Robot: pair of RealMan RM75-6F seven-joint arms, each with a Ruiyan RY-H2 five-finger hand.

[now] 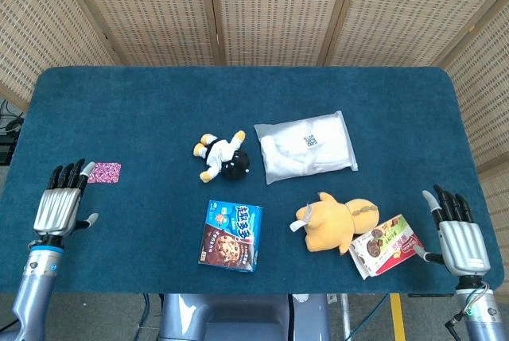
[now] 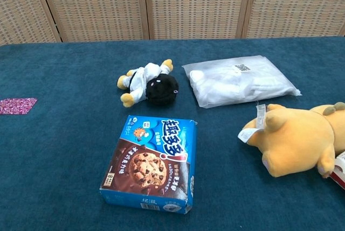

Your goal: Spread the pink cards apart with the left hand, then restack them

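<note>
Both views are bright and evenly lit, with soft diffuse light from overhead. Shadows are faint and short, hugging the undersides of things on the blue bench (image 1: 238,102). The clear plastic bag (image 1: 306,147) shows mild sheen but no harsh glare. The head view is sharp throughout, its bench edges bowing slightly toward the corners. The chest view is crisp in the middle, slightly softer at the nearest edge
</note>
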